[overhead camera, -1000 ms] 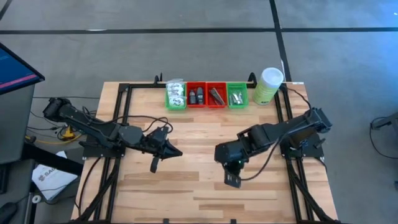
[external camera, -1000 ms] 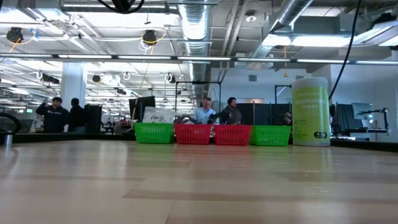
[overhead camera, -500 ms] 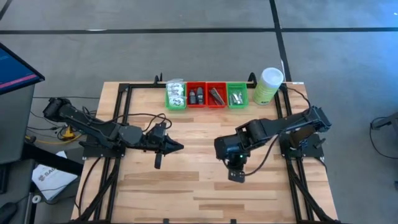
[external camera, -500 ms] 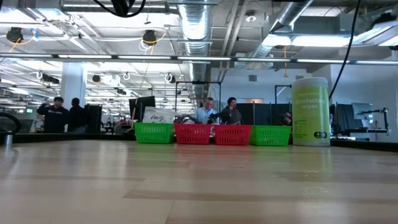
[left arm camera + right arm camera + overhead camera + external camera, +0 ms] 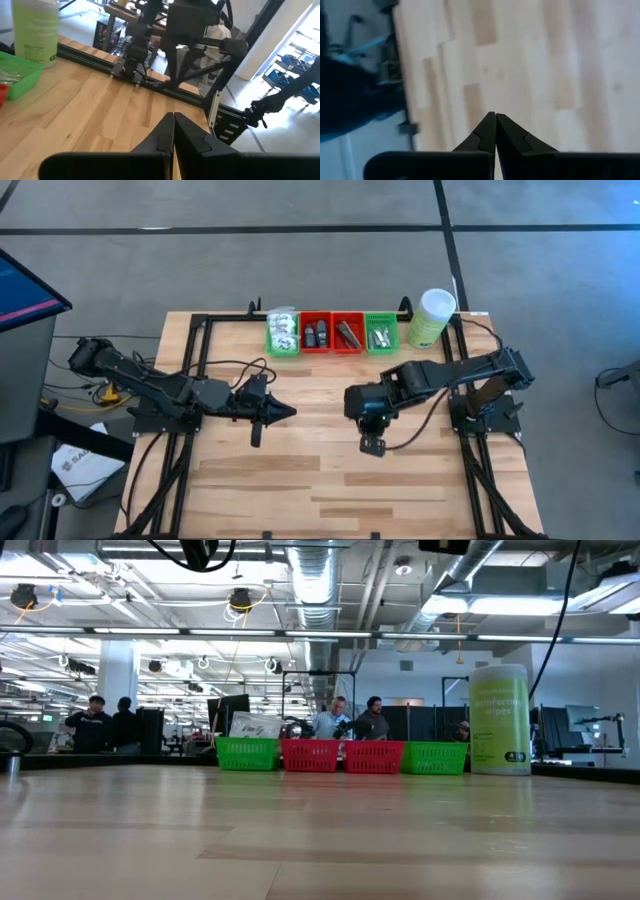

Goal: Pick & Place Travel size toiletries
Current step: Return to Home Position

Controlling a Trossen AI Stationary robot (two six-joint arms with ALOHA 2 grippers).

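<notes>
A: What is the left gripper (image 5: 284, 413) holding?

B: Nothing. Its two fingers are pressing tip to tip, with no gap and no item between them. It is hanging high over the table (image 5: 300, 480) and pointing toward the right gripper (image 5: 371, 445), which is hanging near it.

A: And the right one?

B: It is the same: its fingers are meeting at the tips and carrying nothing. It is pointing down at bare wood, toward the near edge.

A: Then where are the toiletries lying?

B: Well apart from both claws, in the row of baskets (image 5: 311, 756) at the far edge. For the right claw they are sitting behind it; for the left claw they are off to one side. The white packets (image 5: 283, 328), black oval pieces (image 5: 315, 335), dark grey bars (image 5: 347, 332) and silvery tubes (image 5: 379, 336) are each filling their own basket.

A: Why are the claws closed and empty?

B: I am judging that the sorting is finished, since nothing loose is showing on the table. The arms are probably folding back to rest, and closed fingers are safer for that.
</notes>
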